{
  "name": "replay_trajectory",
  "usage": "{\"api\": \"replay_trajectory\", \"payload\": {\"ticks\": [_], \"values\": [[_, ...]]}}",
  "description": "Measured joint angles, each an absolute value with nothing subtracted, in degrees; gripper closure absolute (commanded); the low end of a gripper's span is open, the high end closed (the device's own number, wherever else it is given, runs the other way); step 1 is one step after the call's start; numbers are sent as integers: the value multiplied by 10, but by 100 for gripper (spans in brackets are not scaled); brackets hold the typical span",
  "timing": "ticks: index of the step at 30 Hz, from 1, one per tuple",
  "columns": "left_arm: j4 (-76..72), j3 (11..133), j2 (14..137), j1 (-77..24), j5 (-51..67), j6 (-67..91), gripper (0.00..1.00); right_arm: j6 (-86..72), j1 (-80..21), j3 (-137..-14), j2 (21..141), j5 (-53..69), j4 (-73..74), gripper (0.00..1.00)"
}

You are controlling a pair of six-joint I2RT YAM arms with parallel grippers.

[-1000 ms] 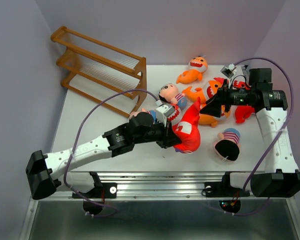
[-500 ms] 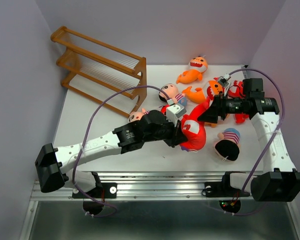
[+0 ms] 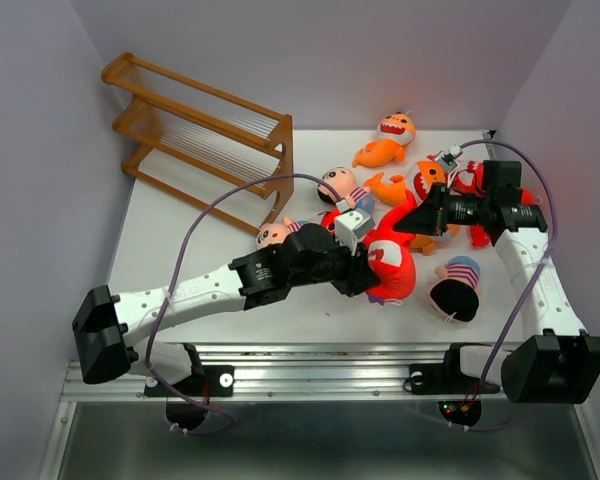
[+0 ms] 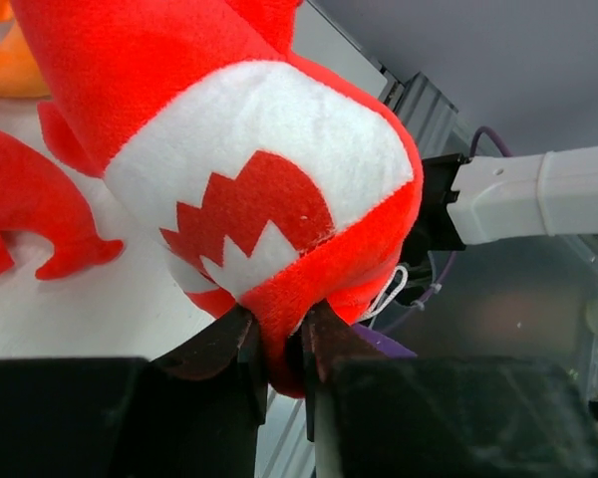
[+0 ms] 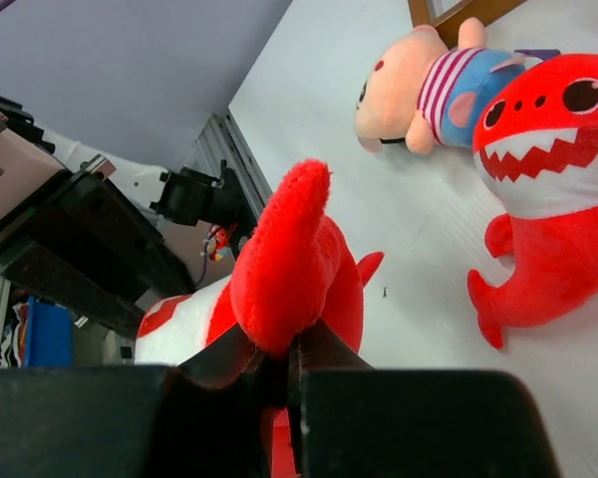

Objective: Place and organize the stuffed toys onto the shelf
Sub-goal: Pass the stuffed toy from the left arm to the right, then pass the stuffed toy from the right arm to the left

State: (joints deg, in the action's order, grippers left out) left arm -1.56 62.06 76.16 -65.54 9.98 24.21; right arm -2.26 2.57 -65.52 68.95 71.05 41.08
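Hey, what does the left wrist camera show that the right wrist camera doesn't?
Only the left wrist: the white toothy mouth of the held red shark, pinched at its lower edge by the left fingers, with a white arm link behind it.
Only the right wrist: the right fingers pinching that shark's tail, plus a second red shark and a striped-shirt boy lying on the table.
Both: the same shark, gripped at each end.
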Motion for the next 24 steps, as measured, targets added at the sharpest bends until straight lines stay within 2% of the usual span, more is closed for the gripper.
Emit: {"api": "replay_trajectory", "payload": {"ticks": [1,2,3,13,17,24], "values": [[-22,615,758,-655,96,245,29,-29,26,-655,689,712,404,99],[-27,608,752,-655,93,250,17,-31,25,-655,689,713,396,99],[-40,592,740,-655,90,254,10,-35,25,-655,686,713,389,99],[-161,408,580,-655,11,354,3,-124,26,-685,671,655,319,99],[-196,367,547,-655,-34,401,2,-246,26,-634,642,612,187,99],[-242,378,559,-655,-59,423,1,-482,26,-497,572,535,-63,99]]}}
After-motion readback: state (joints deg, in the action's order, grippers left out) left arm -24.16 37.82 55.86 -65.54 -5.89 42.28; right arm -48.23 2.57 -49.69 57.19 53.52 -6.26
